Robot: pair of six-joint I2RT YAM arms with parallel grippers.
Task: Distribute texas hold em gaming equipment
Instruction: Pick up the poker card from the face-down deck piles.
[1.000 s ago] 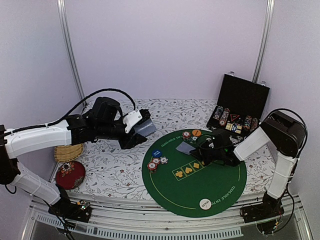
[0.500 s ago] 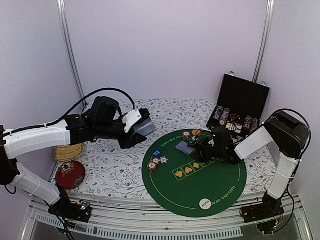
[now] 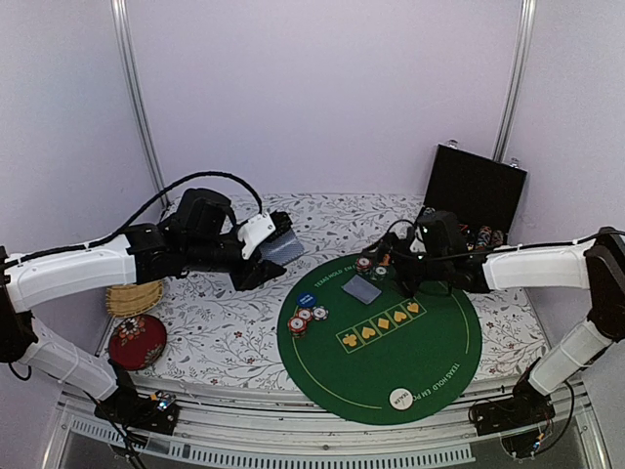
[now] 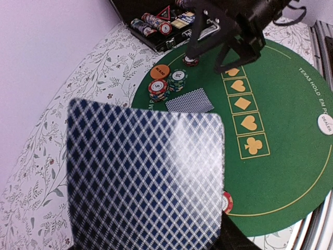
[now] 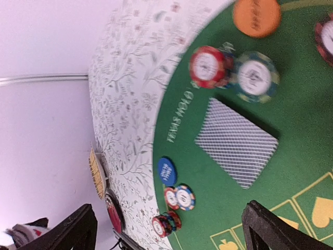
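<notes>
Now that it has pulled back over the mat (image 3: 391,352), the right gripper (image 5: 171,234) hangs wide apart and empty. The left gripper (image 3: 266,259) stays clamped on the deck (image 4: 145,177), up over the cloth beside the mat. One card (image 5: 237,148), just let go, lies face down near the chips (image 5: 208,66). That deal looks done, with more to come.
</notes>
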